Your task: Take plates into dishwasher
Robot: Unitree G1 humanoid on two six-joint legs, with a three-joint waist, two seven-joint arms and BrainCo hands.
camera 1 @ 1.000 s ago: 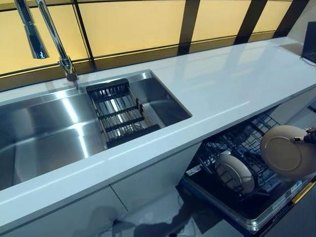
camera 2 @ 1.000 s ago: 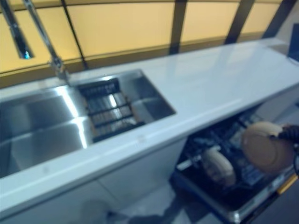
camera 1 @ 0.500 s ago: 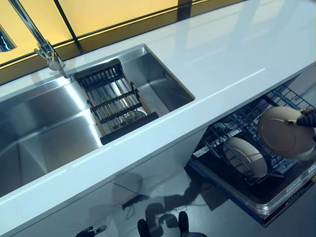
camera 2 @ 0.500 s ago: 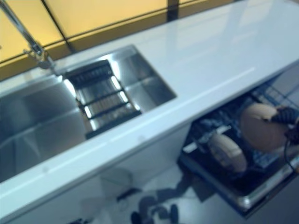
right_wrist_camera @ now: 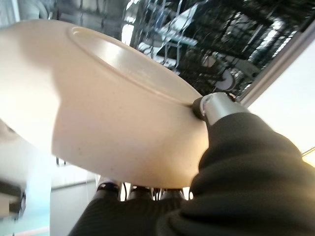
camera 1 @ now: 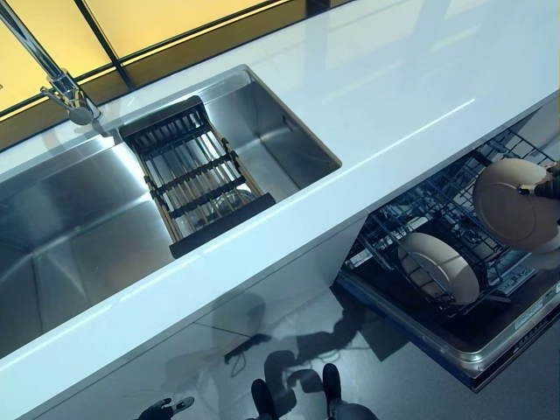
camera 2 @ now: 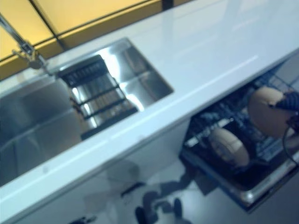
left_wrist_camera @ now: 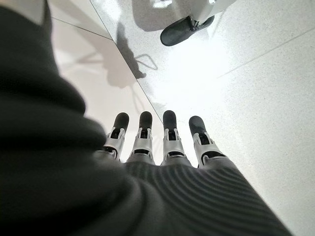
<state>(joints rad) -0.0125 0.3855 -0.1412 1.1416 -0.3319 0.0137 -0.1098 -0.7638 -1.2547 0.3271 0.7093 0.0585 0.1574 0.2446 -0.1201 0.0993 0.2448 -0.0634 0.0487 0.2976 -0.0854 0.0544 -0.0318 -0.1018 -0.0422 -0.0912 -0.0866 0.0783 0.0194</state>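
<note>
My left hand [left_wrist_camera: 162,147] hangs low at my side over the floor, fingers [left_wrist_camera: 171,132] straight and relaxed with nothing in them; it is out of the way because this step needs only one hand.

Up on the left, the sink [camera 1: 79,219] holds a slatted drying rack [camera 1: 197,179] set across its basin, under the tap [camera 1: 66,87]. I see no plate in it or on the white surface [camera 1: 411,79] that runs across to the right.

Under that surface the dishwasher's lower rack [camera 1: 437,236] is pulled out toward me, so I can reach its tines from above. One plate [camera 1: 437,267] already stands on edge there, leaning in its slot, likely so water can drain off it.

At the far right my right hand [camera 1: 547,185] carries the second plate [camera 1: 516,203] above the rack, behind the loaded one and clear of it. My thumb [right_wrist_camera: 216,105] presses on the underside by the foot ring and my fingers [right_wrist_camera: 140,191] curl under the far face, pinching it. I hold it tilted nearly upright, I judge, so it can slide down between the tines instead of landing flat.
</note>
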